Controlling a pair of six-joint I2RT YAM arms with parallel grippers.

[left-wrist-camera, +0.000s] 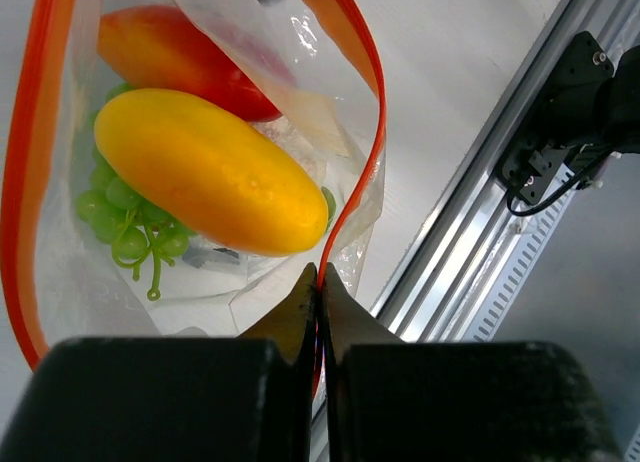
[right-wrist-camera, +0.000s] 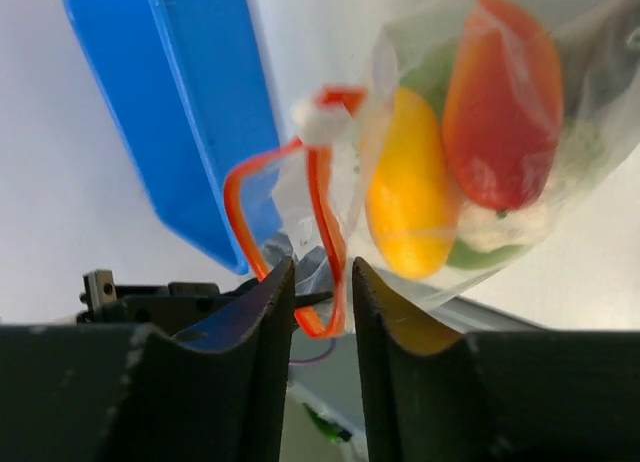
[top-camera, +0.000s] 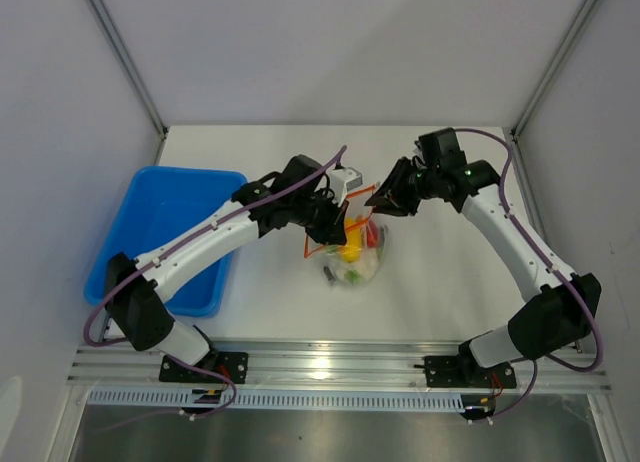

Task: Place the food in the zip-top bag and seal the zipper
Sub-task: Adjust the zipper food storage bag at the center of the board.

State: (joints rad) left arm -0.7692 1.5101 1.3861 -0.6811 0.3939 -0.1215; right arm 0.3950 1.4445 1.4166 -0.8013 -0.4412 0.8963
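At centre of the table, btwn both arms: the clear zip-top bag w/ food already inside, incl. a yellow fruit, a red-orange piece and green grape-like bits. The left gripper is clamped tight on the orange-red zipper at one side of the mouth. The right gripper, jaws parted, is near the mouth's right-hand corner w/o pinching it. Bag mouth gapes, unsealed. The blue tray lies at left, apart from the bag.
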